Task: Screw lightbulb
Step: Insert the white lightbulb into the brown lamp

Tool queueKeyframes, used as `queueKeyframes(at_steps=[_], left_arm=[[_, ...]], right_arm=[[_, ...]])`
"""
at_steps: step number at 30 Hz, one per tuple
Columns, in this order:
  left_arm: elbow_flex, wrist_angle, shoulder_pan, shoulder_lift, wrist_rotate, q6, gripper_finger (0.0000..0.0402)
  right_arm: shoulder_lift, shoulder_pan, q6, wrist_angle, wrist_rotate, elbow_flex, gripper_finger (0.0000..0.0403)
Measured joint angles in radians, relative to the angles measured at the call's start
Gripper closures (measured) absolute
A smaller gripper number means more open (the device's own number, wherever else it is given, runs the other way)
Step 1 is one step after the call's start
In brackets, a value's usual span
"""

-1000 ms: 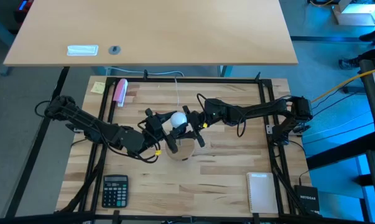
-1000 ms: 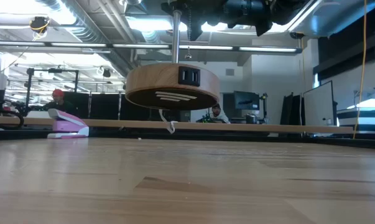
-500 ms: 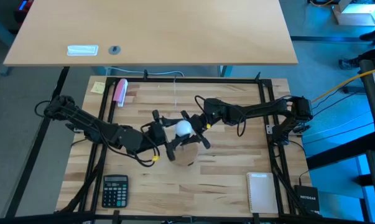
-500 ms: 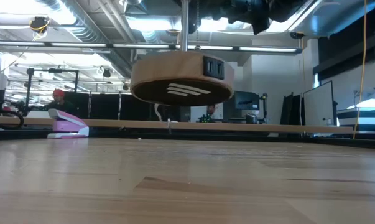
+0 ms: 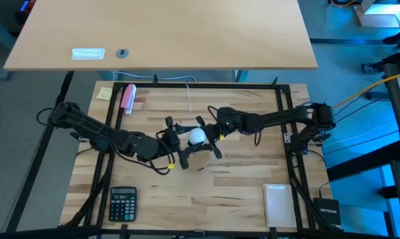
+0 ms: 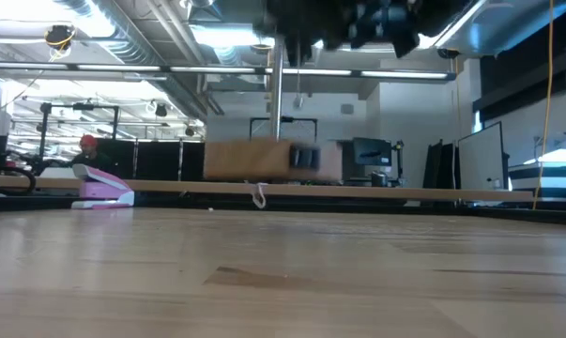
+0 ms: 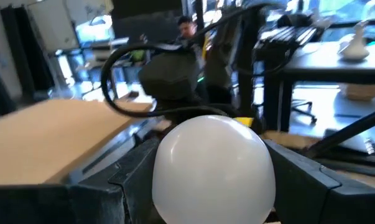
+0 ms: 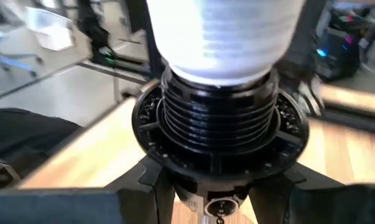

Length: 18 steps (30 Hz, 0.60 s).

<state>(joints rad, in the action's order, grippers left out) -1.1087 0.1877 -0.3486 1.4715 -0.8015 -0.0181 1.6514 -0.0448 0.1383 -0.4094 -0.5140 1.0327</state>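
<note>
The lightbulb (image 5: pixel 197 136), a white frosted globe (image 7: pixel 213 169), sits between the two grippers above the table's middle. Its ribbed pale neck (image 8: pixel 224 37) stands in a black threaded socket (image 8: pixel 219 118). Below it hangs a round wooden disc (image 6: pixel 271 160), edge-on and level under a thin upright rod (image 6: pixel 277 94), clear of the table. My left gripper (image 5: pixel 185 141) comes from the table's left and is part open around the globe. My right gripper (image 5: pixel 209 138) comes from the right and is shut on the socket. My left gripper has the bulb's round globe (image 7: pixel 165 180) between its two fingers (image 7: pixel 131 177), one on either side. The fingers come nearly level from the table's left. The bulb stands upright on the socket, lifted clear of the table. My right gripper pinches the black socket at its lower part (image 8: pixel 175 171), under the ribbed collar, between two fingers (image 8: pixel 143 183). The fingers come nearly level from the table's right. The socket stands upright with the bulb on top, and the wooden disc hangs below, off the table.
A calculator (image 5: pixel 123 202) lies near the front left and a notepad (image 5: pixel 279 204) near the front right. A pink stapler (image 5: pixel 128 97) and a yellow note (image 5: pixel 105 93) lie at the far left. A white cord (image 5: pixel 190 96) runs from the far edge toward the socket.
The wooden disc, which hung tilted with its underside showing, has sunk a little and come level, edge-on in the low view. Both grippers have carried bulb and socket slightly toward the table's right and near edge, the left one rolling as it went. The left stays part open, the right shut.
</note>
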Motion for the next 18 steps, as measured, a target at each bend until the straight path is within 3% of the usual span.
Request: queueKeyframes(at_steps=[11, 18], left_arm=[[0.169, 0.11, 0.01, -0.003, -0.043, -0.086, 0.0162], [0.177, 0.21, -0.011, 0.0, -0.058, 0.014, 0.0162]], right_arm=[[0.145, 0.0, -0.014, -0.185, 0.095, -0.059, 0.025], [0.135, 0.0, -0.076, -0.2, 0.113, -0.062, 0.0242]])
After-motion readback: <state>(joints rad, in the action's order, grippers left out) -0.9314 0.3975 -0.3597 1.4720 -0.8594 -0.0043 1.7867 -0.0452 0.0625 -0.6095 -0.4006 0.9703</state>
